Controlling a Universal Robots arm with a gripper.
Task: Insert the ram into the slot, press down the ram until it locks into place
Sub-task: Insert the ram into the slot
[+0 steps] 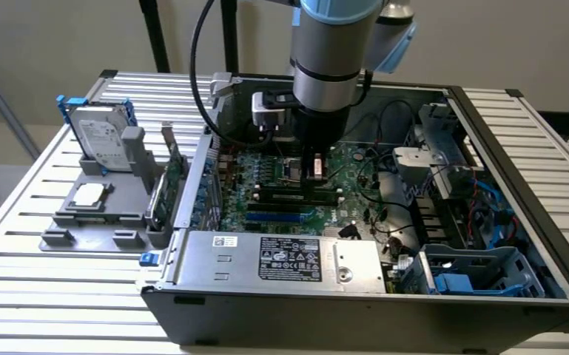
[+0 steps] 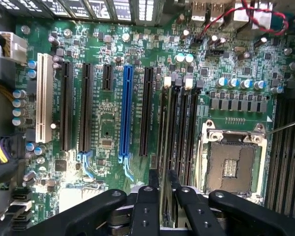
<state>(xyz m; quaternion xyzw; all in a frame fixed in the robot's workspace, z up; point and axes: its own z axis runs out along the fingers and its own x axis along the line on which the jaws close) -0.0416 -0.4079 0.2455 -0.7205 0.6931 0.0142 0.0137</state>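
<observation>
Four long black sockets lie side by side on the green motherboard (image 2: 108, 128), just beside the square silver processor socket (image 2: 233, 164). The slot (image 2: 166, 96) in use is the outermost of the four, on the side away from the processor socket and towards the blue slot (image 2: 127, 113). The ram (image 2: 162, 157) stands on edge in it, seen from straight above as a thin line running the slot's length. The gripper (image 2: 163, 173) sits directly over the stick, and its black fingers (image 2: 151, 196) are part open on either side of the ram's two flat faces, not clamping it. Pale latch tabs show at the far end of the sockets, but whether the ram is fully seated and locked cannot be told. A white slot (image 2: 43, 98) lies further out past the blue one, with black slots between them. From the exterior view, the arm (image 1: 328, 44) reaches straight down into the open computer case (image 1: 363, 303), with the gripper (image 1: 314, 171) low over the middle of the board. The case rests on a slatted desk (image 1: 27, 222). Towards the exterior view's left, a hard drive (image 1: 101, 140) stands upright in a grey holder on the desk, well apart from the gripper.
</observation>
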